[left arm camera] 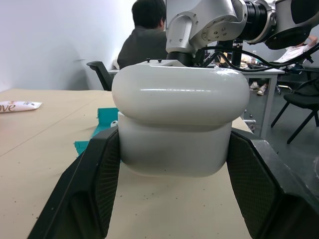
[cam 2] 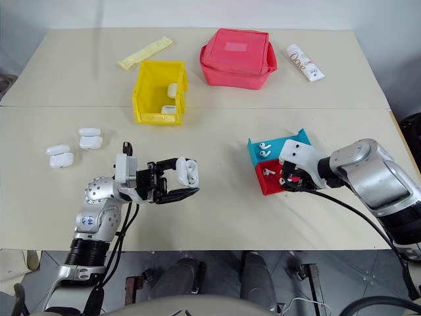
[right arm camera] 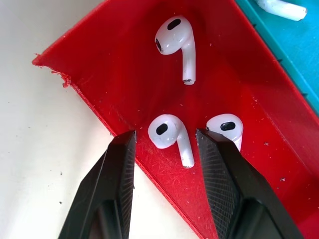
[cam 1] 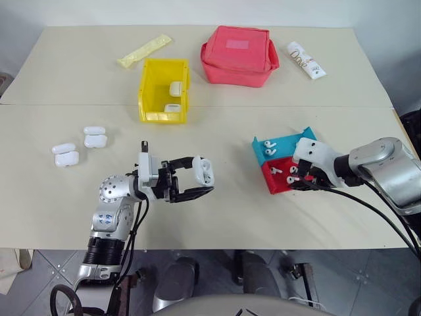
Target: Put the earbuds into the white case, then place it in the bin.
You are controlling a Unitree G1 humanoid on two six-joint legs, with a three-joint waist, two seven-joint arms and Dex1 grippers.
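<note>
The small glossy white earbud case point(cam 1: 203, 170) is pinched by the left gripper point(cam 1: 199, 182) above the table. The right gripper point(right arm camera: 167, 142), fingers spread, straddles 1 tiny white earbud point(right arm camera: 169, 135) in the shallow red tray point(right arm camera: 114, 74); the fingers should be closed gently, avoiding its neighbour point(right arm camera: 225, 127).

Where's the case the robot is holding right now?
The white case sits clamped in the left gripper above the table's near-left area, left of the red tray section.

Both eye views look down over the table point(cam 1: 217, 197). Each wrist view sits close behind its fingers; the tray point(right arm camera: 124, 69) is shared.
</note>
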